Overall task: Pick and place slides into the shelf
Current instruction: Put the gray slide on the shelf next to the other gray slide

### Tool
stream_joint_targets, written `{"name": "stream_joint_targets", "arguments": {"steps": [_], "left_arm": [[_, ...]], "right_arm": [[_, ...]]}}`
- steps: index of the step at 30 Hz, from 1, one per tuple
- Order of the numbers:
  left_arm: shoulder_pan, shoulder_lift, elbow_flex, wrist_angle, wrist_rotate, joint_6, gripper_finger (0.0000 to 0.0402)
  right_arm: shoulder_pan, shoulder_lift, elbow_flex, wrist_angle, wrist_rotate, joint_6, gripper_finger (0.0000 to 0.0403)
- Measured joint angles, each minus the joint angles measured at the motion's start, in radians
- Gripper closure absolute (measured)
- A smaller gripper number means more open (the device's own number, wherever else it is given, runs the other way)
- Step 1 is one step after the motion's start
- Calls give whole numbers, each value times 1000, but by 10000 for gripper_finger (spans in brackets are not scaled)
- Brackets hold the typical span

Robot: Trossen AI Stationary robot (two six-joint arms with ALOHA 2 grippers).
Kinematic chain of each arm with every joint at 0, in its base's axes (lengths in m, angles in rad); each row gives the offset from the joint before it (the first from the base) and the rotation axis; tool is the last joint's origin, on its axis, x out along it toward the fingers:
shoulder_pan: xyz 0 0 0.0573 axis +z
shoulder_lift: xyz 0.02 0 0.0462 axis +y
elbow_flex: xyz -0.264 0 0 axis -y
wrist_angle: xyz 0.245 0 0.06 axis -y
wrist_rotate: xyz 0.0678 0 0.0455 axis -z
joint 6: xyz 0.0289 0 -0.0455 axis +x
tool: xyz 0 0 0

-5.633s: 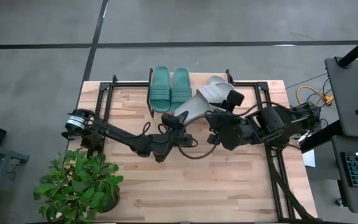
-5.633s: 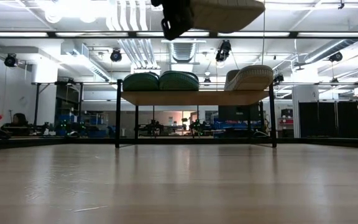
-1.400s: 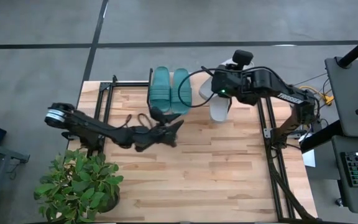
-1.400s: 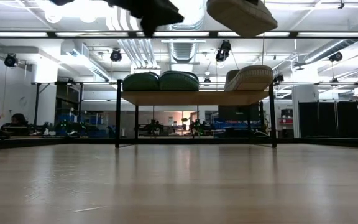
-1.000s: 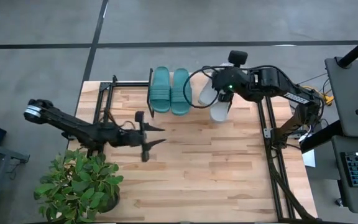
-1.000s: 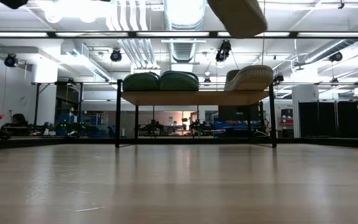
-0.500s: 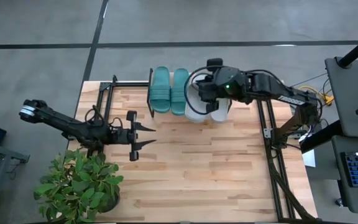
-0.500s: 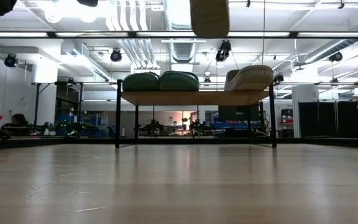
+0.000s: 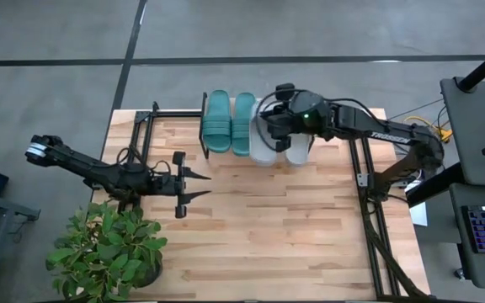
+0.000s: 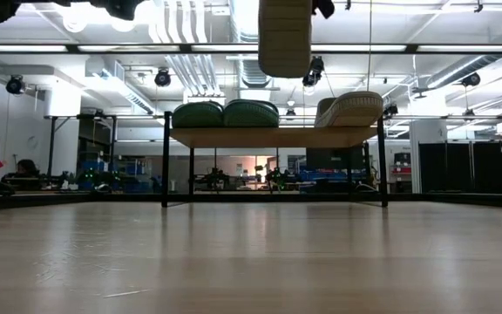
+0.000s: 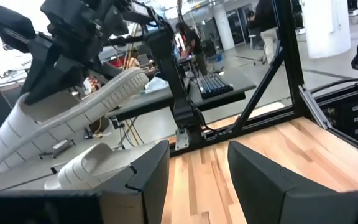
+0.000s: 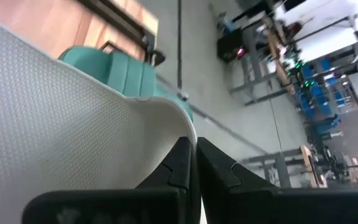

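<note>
A: Where are you holding the right hand (image 9: 269,123)?

B: You're holding it above the small low shelf with the light wooden plank top and thin black legs (image 10: 268,137), at the far edge of the light wooden desk (image 9: 259,227). It's clenched on the edge of a light grey rubber slide (image 9: 261,139), fingers (image 12: 185,163) pinching the sole rim in the right wrist view.

A: And that slide?

B: It's hanging in the air over the shelf, between the two teal green ribbed slides (image 9: 230,123) and the other light grey slide (image 9: 299,146). In the low view its sole (image 10: 284,37) is showing high above the plank, not touching it.

A: The rest of the slides?

B: The teal pair is sitting side by side on the shelf's left part, the second grey one on its right part.

A: Left hand (image 9: 199,185)?

B: You're parking it over the desk's left side, well apart from the shelf, near the green potted plant (image 9: 108,248). Its fingers (image 11: 148,174) are standing apart, grasping nothing.
</note>
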Motion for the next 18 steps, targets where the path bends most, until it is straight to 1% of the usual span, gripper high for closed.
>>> {"name": "stream_joint_targets", "arguments": {"steps": [7, 10, 13, 18], "left_arm": [[0, 7, 0, -12, -8, -23, 252], [0, 6, 0, -13, -8, -23, 252], [0, 5, 0, -13, -10, -22, 252], [0, 7, 0, -15, -15, -22, 252]], "right_arm": [[-75, -125, -280, 344, -131, -47, 394], [-103, -161, -377, 434, -138, -73, 394], [-137, -183, -464, 519, -156, -60, 394], [-175, -186, -588, 681, -203, -86, 394]]}}
